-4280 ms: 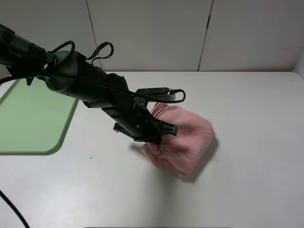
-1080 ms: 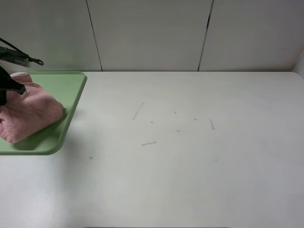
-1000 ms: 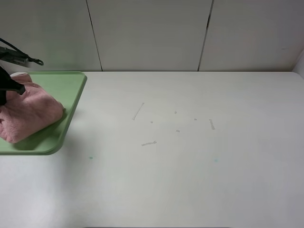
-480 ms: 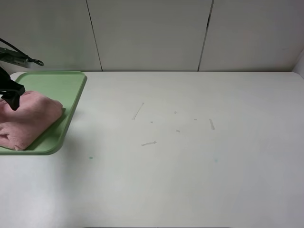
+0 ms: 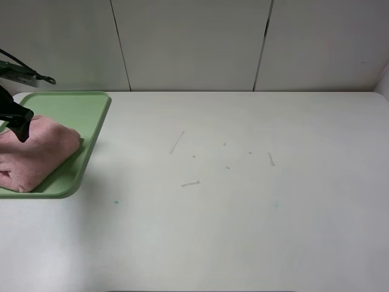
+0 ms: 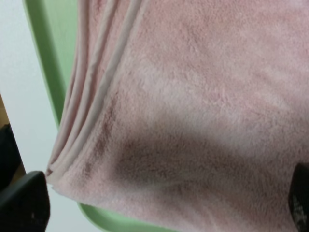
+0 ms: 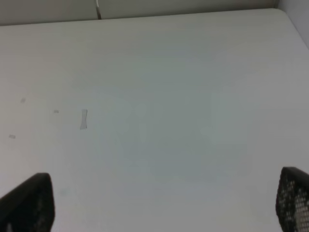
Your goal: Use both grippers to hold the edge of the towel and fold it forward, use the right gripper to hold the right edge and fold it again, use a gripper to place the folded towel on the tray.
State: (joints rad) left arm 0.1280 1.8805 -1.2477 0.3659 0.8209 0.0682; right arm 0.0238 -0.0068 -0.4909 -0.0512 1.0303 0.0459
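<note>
Item: towel (image 6: 203,96), folded (hems stacked), lying on tray (image 6: 48,63) beneath my left claw (image 6: 159,212), spread apart. Right claw (image 7: 164,208) apart over bare bench (image 7: 154,96).

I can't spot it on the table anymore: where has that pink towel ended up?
In the high view the folded towel lies on the green tray at the table's far left, under the left gripper.
</note>
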